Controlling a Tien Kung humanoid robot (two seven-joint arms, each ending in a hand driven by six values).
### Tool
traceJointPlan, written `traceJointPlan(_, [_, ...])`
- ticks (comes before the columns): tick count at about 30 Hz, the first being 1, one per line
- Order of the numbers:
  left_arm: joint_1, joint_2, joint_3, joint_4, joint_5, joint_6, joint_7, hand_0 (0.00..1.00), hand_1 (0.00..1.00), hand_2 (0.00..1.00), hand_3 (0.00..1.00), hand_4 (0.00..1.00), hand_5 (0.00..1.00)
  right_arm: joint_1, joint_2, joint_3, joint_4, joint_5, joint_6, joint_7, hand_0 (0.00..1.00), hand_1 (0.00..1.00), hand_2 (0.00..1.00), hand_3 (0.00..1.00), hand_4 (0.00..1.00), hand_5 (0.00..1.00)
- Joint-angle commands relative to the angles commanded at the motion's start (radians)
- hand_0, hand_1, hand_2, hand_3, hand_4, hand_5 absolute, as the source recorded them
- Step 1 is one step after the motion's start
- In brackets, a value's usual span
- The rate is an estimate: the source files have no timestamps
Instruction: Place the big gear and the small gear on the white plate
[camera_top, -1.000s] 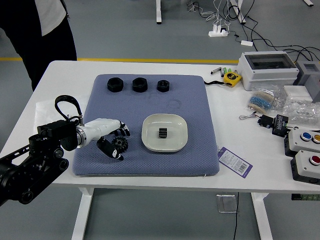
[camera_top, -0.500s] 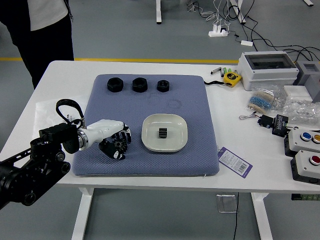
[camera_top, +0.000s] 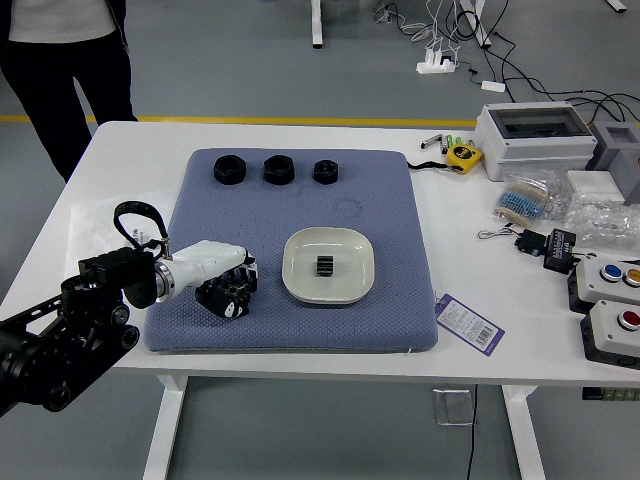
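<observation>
The big gear, mostly hidden, appears gripped in the left hand near the counter's front-left corner; the white plate (small gear already inside) lies rightward, so the carry should go that way.

We note three black nuts lined up along the far part of the blue-grey mat. To its right, on the white desk, we record a yellow tape measure, a purple-edged barcode tag near the mat, and a white box behind clear plastic bags.
</observation>
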Motion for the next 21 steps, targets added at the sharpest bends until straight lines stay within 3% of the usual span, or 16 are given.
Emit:
traceJointPlan(2, [-0.002,0.004,0.0,-0.009,0.005,-0.007,0.003,0.328,0.416,0.46,0.516,0.264,0.002,0.0,0.0,0.001,0.0,-0.001,0.0,0.0,0.7,0.674,0.754,0.623,0.834,0.739])
traceJointPlan(3, [-0.003,0.006,0.0,-0.014,0.011,-0.012,0.005,0.237,0.353,0.423,0.493,0.002,0.002,0.0,0.0,0.001,0.0,-0.002,0.0,0.0,0.699,0.674,0.754,0.623,0.834,0.739])
traceJointPlan(15, [-0.017,0.016,-0.012,-0.065,0.075,-0.042,0.014,0.227,0.317,0.403,0.509,0.002,0.002,-0.003,0.0,0.0,0.0,0.002,-0.001,0.0,0.7,0.674,0.754,0.624,0.834,0.74])
traceJointPlan(21, [-0.025,0.005,-0.03,-0.087,0.092,-0.039,0.008,0.228,0.314,0.397,0.507,0.002,0.002,-0.005,0.0,-0.001,0.001,0.002,-0.001,0.001,0.7,0.674,0.754,0.623,0.834,0.739])
